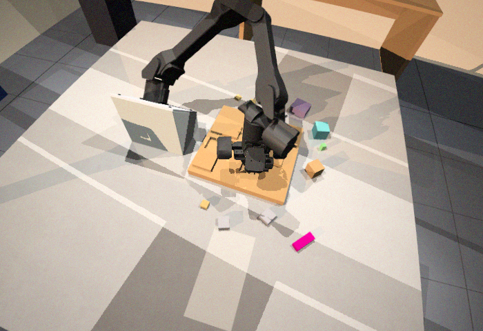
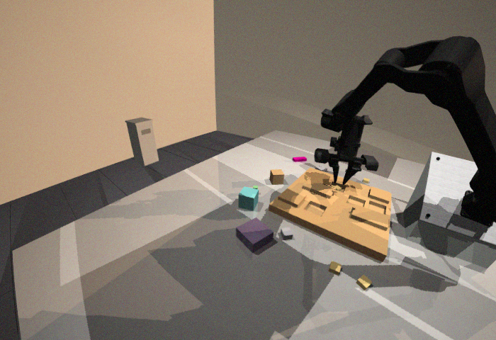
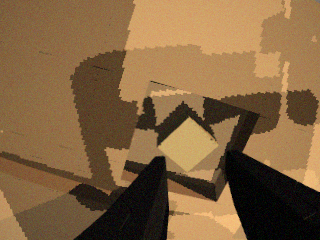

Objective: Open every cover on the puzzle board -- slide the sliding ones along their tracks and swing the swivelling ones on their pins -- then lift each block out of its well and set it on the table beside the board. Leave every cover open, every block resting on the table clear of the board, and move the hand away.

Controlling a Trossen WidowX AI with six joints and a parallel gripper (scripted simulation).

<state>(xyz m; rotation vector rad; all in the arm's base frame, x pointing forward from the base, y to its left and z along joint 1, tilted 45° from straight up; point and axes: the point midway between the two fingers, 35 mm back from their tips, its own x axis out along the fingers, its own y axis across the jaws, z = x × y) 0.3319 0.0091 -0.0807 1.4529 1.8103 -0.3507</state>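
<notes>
One flat tan wooden puzzle board [image 2: 339, 224], long axis toward the arm base. One pale square block [image 3: 187, 144] sits corner-on in its well. Black gripper [image 3: 194, 183]: fingers parted, empty, straddling it.

Black jointed arm arched high, wrist pointing straight down; black two-fingered hand [image 2: 340, 179] partly spread, nothing between its tapered fingers.
</notes>
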